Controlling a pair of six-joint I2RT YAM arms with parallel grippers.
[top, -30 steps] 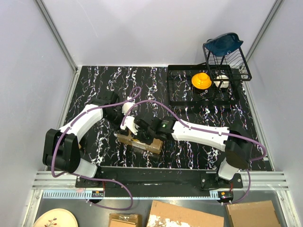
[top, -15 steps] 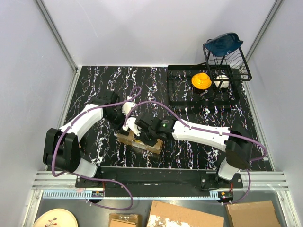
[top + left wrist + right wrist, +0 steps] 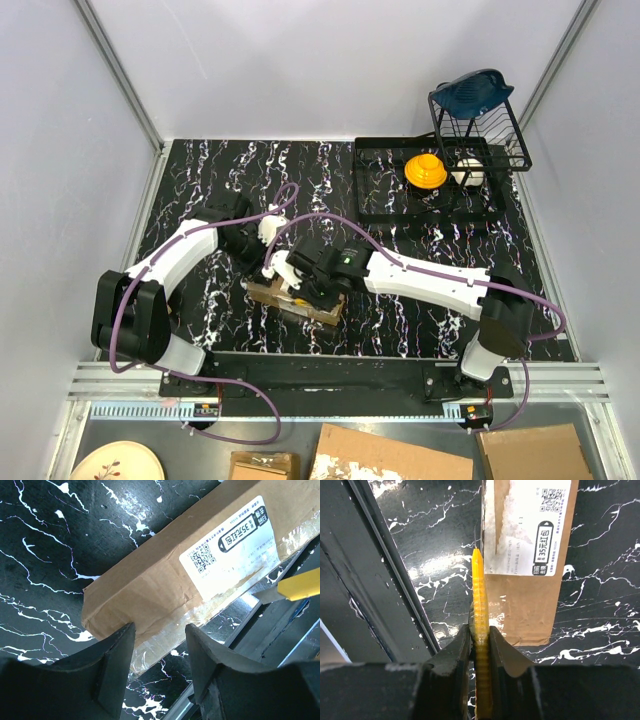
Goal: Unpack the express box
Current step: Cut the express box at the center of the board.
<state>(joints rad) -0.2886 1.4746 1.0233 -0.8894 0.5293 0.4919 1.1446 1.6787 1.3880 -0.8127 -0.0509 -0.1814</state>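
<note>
Fingers of the right gripper are clamped on a yellow utility knife, which points forward along the long edge of the express box. Its tip lies just beside the edge of the white label. Whether the blade touches the cardboard cannot be told. The right arm stretches low across the black marbled table from the box's right, with its wrist over the box's top. The left arm bends in from the box's left. The left gripper has its fingers standing apart at the box's taped side near one end, with cardboard showing through the gap. Whether they press on the box is unclear. The box lies flat on the table near its front edge. Beyond the box and to its right, well apart, sits a black dish rack holding a yellow item, with a blue object on a wire stand. Nearer than the box, below the table's edge, lie flat cardboard pieces and a plate, both cut off. From above, both grippers hide most of the box.
</note>
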